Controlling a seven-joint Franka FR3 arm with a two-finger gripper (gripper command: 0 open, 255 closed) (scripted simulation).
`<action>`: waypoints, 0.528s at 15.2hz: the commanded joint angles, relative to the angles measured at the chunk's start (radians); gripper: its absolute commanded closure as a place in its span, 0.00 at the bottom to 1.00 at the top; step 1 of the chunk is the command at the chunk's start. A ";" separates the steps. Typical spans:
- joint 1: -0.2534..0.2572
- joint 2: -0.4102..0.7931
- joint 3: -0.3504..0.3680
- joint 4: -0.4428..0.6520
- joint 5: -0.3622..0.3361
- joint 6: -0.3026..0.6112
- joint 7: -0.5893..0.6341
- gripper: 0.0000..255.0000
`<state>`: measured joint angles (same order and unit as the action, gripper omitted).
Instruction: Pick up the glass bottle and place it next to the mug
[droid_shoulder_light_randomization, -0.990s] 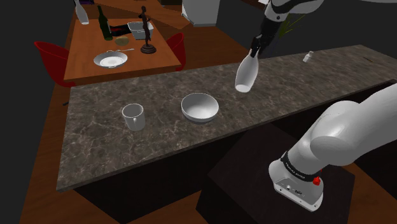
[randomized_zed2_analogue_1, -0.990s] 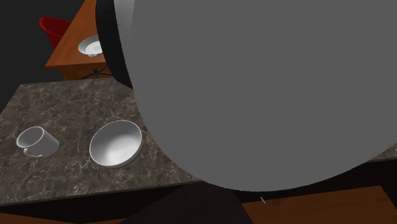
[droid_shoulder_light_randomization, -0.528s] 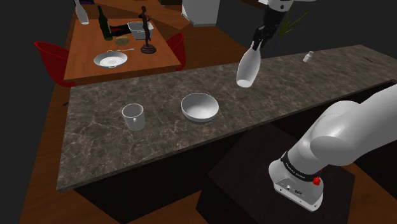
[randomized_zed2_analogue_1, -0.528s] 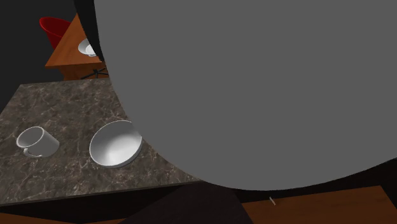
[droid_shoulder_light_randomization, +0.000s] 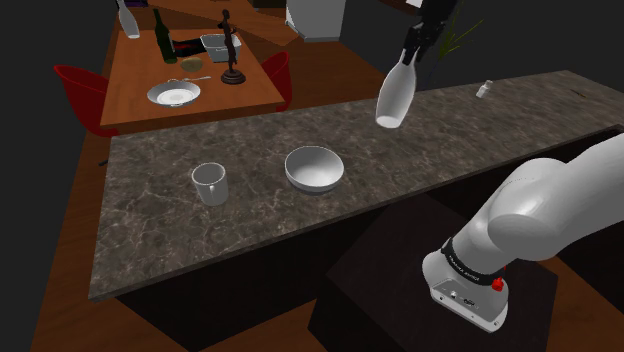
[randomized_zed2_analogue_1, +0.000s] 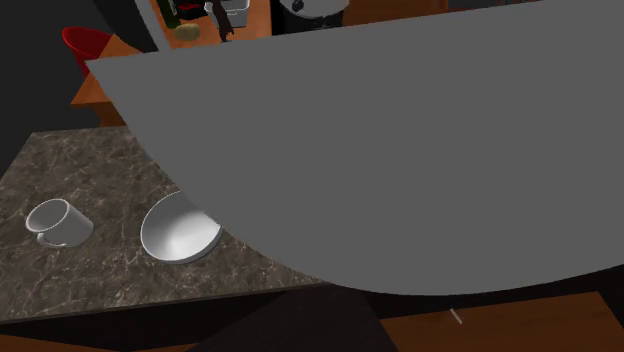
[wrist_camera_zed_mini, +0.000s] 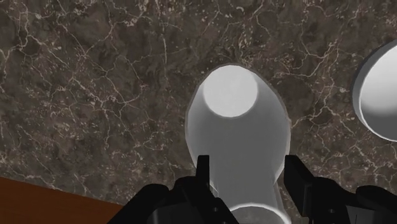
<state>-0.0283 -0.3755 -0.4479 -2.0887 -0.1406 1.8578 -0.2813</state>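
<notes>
**A:** Where is the plain white, long-necked bottle (droid_shoulder_light_randomization: 392, 98)?

**B:** It hangs in the air above the dark marbled stone surface (droid_shoulder_light_randomization: 150, 230). The black fingers (wrist_camera_zed_mini: 202, 177) clamp its neck from both sides. Its base points down and its long axis tips slightly off vertical.

**A:** And the pale cylindrical mug (droid_shoulder_light_randomization: 209, 184)?

**B:** It stands upright on the same surface, well apart from the bottle, toward the shoulder view's left. A white round bowl (droid_shoulder_light_randomization: 314, 168) sits between the two.

**A:** So how should the carry go?

**B:** Probably leftward in that view, passing over or around the bowl. Then the bottle goes down just beside the mug, straightened first.
</notes>
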 joint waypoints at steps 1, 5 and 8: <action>0.002 0.005 0.002 0.032 0.004 -0.027 -0.001 1.00; 0.006 0.011 0.006 0.091 0.008 -0.081 -0.003 1.00; 0.008 0.018 0.008 0.137 0.012 -0.121 -0.005 1.00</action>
<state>-0.0206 -0.3588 -0.4401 -1.9648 -0.1289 1.7497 -0.2846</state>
